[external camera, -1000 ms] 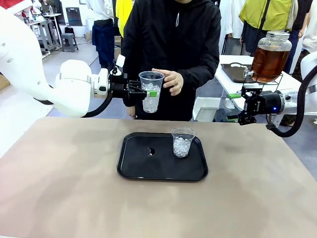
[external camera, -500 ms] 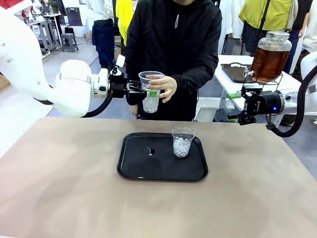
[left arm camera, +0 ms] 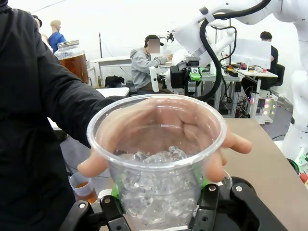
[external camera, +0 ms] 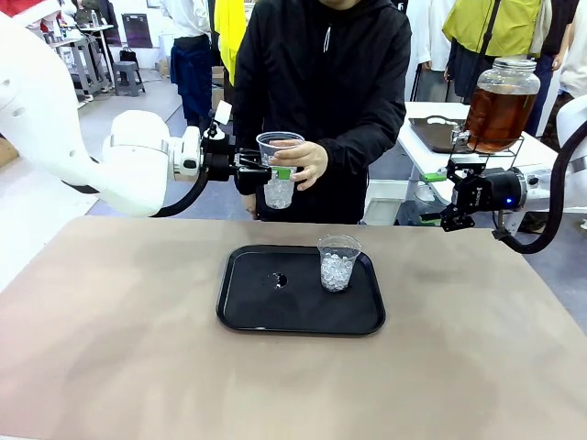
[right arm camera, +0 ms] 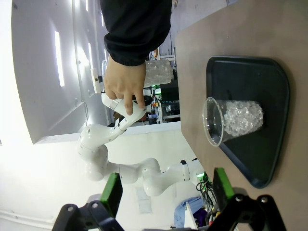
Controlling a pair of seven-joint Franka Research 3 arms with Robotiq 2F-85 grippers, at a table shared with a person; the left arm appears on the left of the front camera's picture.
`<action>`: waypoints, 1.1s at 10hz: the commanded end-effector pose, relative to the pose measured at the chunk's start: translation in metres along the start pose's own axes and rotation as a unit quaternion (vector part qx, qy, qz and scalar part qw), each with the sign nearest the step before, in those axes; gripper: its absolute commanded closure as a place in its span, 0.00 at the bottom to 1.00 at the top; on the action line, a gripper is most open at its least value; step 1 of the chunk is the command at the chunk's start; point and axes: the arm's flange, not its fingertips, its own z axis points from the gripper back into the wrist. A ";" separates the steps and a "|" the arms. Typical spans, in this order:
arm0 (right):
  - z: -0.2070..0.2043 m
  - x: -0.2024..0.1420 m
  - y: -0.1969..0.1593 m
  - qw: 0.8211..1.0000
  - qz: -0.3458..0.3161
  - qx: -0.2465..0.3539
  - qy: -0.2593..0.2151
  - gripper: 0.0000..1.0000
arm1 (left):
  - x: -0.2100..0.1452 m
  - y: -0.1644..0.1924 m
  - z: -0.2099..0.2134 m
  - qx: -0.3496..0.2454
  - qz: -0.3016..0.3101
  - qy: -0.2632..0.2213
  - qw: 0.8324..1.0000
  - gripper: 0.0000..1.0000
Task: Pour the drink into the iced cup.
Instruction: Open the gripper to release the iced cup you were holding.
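My left gripper (external camera: 278, 172) is shut on a clear plastic iced cup (external camera: 280, 165), held in the air beyond the table's far edge. The person's hand (external camera: 307, 161) wraps round that cup from the far side. The left wrist view has the cup (left arm camera: 156, 159) close up between my green pads, with the person's hand (left arm camera: 231, 144) behind it. A second iced cup (external camera: 337, 263) stands on the black tray (external camera: 248, 307). The drink (external camera: 500, 115) fills a glass jar at the back right. My right gripper (external camera: 449, 216) hangs open below it, holding nothing.
The jar stands on a wire rack on a white side table (external camera: 431, 156) beyond the table's right corner. In the right wrist view, the tray (right arm camera: 274, 86) and its iced cup (right arm camera: 233, 119) lie ahead of my right gripper (right arm camera: 167, 190). People stand and sit farther back.
The person's hand moved left and closed round the cup that my left gripper holds. Both arms have stayed where they were.
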 end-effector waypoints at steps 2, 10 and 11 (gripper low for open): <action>0.000 0.001 0.002 1.000 0.002 -0.001 -0.001 0.00 | 0.005 -0.002 0.001 0.001 -0.005 -0.003 1.000 0.37; 0.000 0.001 0.002 1.000 0.002 -0.001 -0.001 0.00 | -0.010 -0.007 0.023 -0.008 0.002 0.009 1.000 0.00; 0.000 0.001 0.002 1.000 0.002 -0.001 -0.001 0.00 | -0.017 -0.012 0.033 -0.010 0.007 0.008 1.000 0.00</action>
